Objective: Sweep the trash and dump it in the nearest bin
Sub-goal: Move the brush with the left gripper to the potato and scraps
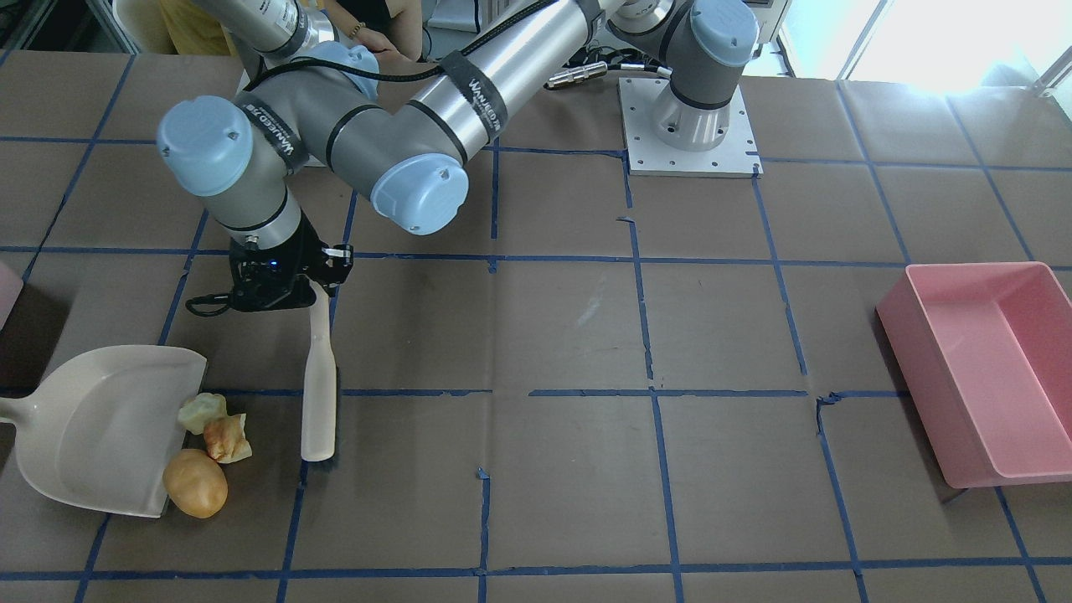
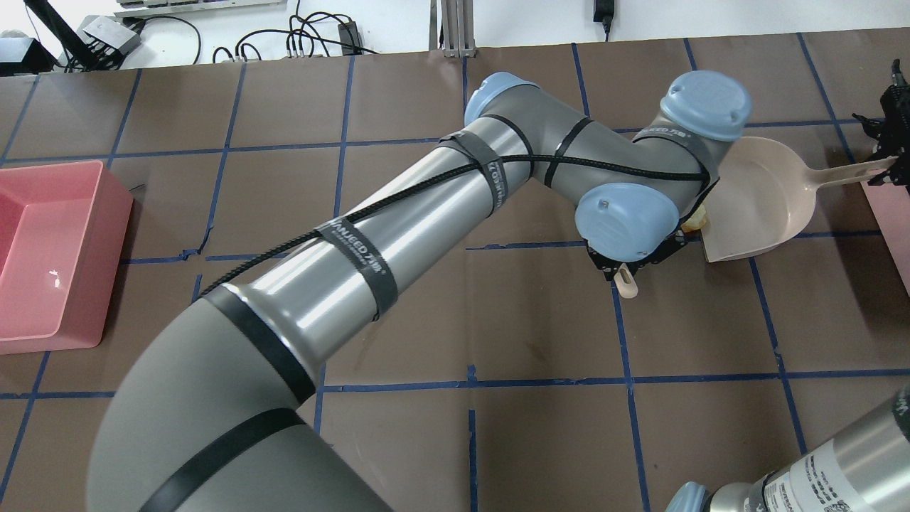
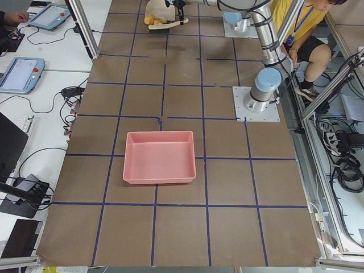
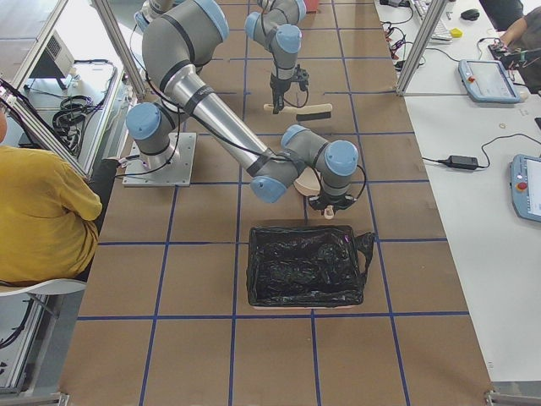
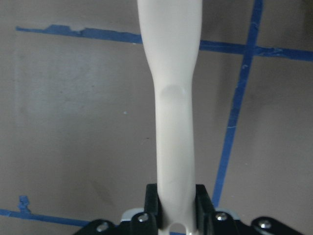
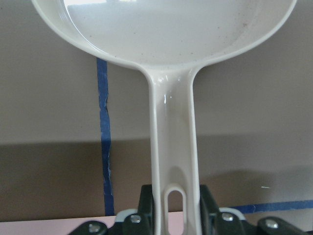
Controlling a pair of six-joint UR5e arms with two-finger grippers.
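Observation:
Three lumps of trash lie at the mouth of a beige dustpan [image 1: 100, 427]: a pale green-white chunk [image 1: 203, 411], an orange-and-white chunk [image 1: 228, 438] and an orange-yellow oval [image 1: 195, 483]. My left gripper [image 1: 322, 283] is shut on the handle of a cream brush [image 1: 318, 394], whose head rests on the table just beside the trash, opposite the pan. My right gripper [image 2: 884, 160] is shut on the dustpan handle [image 6: 171, 147]. In the front view the bin shows only as a pale pink sliver [image 1: 7, 289]. In the overhead view my left arm hides most of the trash.
A large pink tray [image 1: 980, 368] stands far off on the other side of the table. In the exterior right view a container lined with a black bag [image 4: 308, 266] stands just beyond my right gripper. Brown table with blue tape grid [image 1: 569, 335].

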